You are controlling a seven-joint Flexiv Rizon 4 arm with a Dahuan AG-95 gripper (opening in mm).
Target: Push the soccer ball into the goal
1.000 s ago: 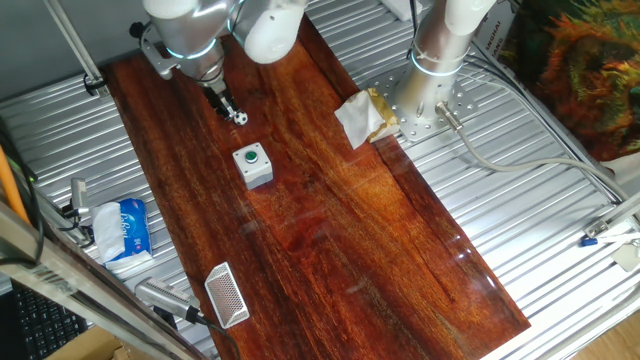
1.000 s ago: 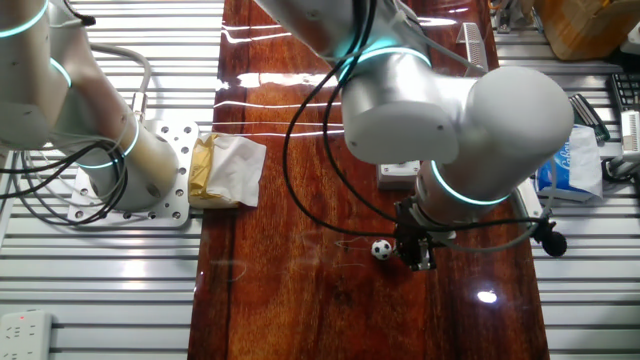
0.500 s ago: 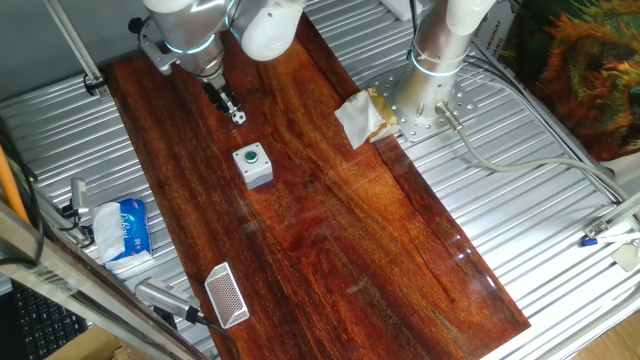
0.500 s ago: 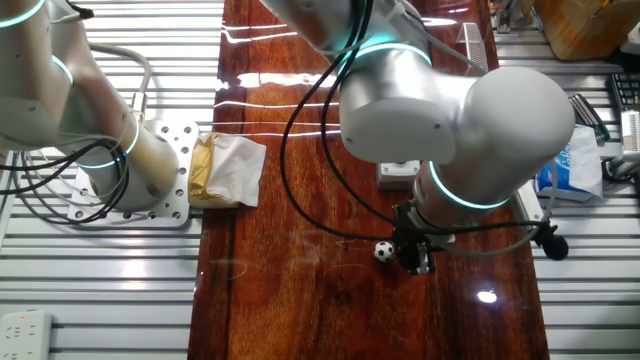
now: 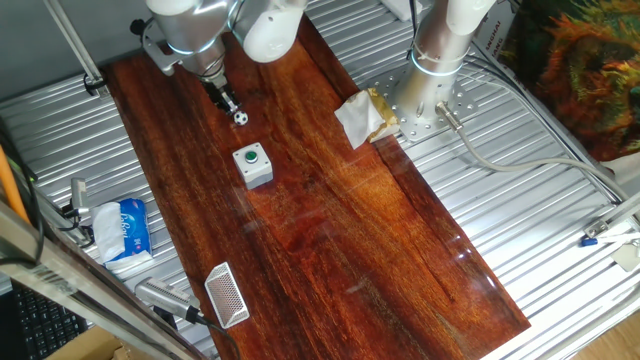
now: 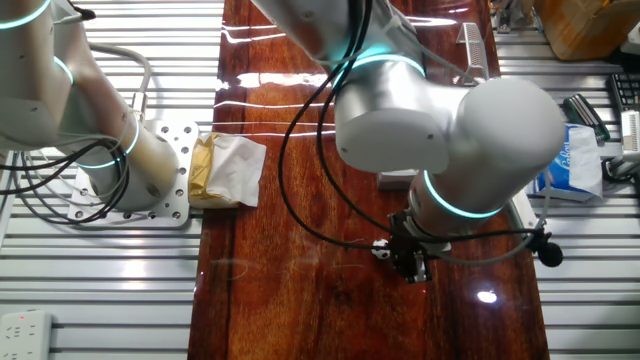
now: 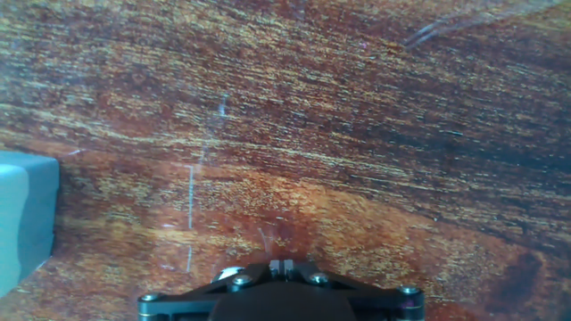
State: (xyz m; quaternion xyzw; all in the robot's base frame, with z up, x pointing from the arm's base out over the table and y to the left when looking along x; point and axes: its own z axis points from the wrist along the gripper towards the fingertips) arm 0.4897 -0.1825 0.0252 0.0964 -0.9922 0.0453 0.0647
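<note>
A: Fingers together, I'd say. In the hand view the gripper (image 7: 278,265) shows only a thin seam between the tips, nothing clamped, low over the wood.

B: And the ball?

A: In one fixed view the ball (image 5: 241,118) sits upper left of the frame, touching or just beside the gripper (image 5: 229,103), on its lower-right side. In the other fixed view the ball (image 6: 381,249) peeks out just left of the gripper (image 6: 412,268), partly hidden by it.

B: The goal?

A: The goal (image 5: 227,295) lies lower left, well apart, with the button box (image 5: 253,165) near the line between.

B: So how to push well?

A: Stay low on the table (image 5: 330,220), get behind the ball on the side away from the goal, and steer slowly left of the box. A glancing touch would likely roll it wide.
</note>
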